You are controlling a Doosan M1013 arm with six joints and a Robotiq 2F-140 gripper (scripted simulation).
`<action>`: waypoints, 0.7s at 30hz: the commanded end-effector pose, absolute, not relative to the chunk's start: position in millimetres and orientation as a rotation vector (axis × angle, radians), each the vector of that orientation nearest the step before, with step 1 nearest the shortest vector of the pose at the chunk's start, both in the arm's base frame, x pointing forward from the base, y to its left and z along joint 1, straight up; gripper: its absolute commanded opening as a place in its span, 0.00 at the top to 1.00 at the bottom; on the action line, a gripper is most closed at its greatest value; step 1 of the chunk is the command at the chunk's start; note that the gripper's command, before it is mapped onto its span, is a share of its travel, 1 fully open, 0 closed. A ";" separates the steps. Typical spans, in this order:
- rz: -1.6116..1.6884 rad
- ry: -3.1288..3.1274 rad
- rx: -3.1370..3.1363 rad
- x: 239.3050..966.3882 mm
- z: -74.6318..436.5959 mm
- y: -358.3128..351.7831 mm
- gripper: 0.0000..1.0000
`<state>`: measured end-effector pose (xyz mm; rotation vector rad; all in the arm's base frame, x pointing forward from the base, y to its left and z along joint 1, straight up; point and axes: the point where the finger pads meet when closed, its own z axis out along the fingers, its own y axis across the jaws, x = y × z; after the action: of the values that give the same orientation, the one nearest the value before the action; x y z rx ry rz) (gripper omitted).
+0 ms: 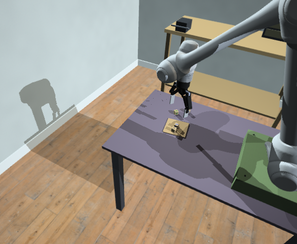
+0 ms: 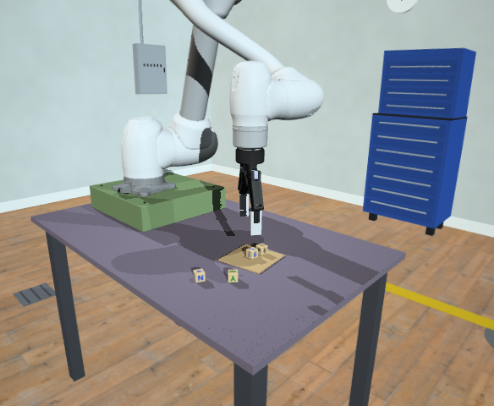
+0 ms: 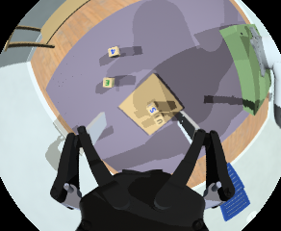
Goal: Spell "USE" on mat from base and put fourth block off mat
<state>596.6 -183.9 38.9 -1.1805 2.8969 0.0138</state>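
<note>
The pincer [image 2: 251,220] hangs above the table with its jaws spread fully wide and nothing between them; its fingers [image 1: 172,99] point straight down, above the far edge of the mat as seen from the exterior view. Directly below and slightly toward the viewer lies the tan mat [image 2: 268,264], flat on the purple table [image 2: 282,319]. Two lettered blocks rest on the mat, touching or nearly touching each other: the nearer block [image 2: 251,252] and the farther block [image 2: 262,248]; their letters are too small to read with certainty. Two more blocks lie off the mat on the bare table, near each other but apart: one with a blue N on its side face [image 2: 200,275], and one with a green letter on its side face [image 2: 233,275]. The arm [image 2: 255,96] rises from a green base [image 2: 107,196] at the far corner of the table. Beyond the table stand a blue drawer cabinet [image 2: 418,131] and, in the top view, a wooden shelf [image 1: 211,28].
</note>
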 end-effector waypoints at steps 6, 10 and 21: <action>0.007 3.036 -0.781 600.7 37.9 -199.7 0.00; 0.008 3.087 -0.549 602.8 37.3 -208.8 0.00; 0.010 3.136 0.051 607.4 35.5 -232.4 0.00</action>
<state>606.0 -225.2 35.9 -0.1416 3.1283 0.0195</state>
